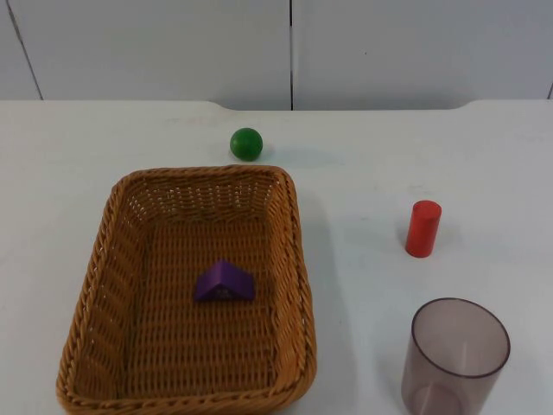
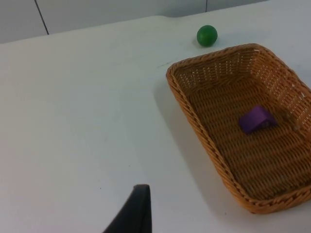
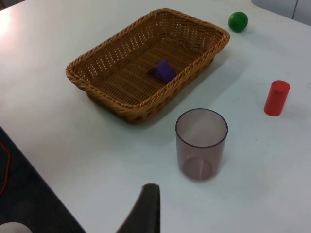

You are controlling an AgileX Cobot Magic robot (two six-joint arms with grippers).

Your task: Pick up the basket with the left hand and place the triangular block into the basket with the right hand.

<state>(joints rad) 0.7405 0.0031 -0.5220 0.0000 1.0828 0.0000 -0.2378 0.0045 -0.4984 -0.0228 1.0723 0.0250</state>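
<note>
Right wrist view included the red cylinder (image 3: 277, 98) and tinted cup (image 3: 201, 143) beside the wicker basket (image 3: 109, 92) holding the purple triangular block (image 3: 163, 71); left wrist view lacked both. Gripper states: cannot tell.

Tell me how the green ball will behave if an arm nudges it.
The ball is round and lies free on the table, so it will probably roll at a touch. The basket rim would stop it on one side; toward the wall it may run on.

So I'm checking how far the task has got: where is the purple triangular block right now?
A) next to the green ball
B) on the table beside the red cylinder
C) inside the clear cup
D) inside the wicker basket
D: the purple triangular block lies on the floor of the wicker basket, which rests on the table, apart from the red cylinder, clear cup and green ball.
</note>
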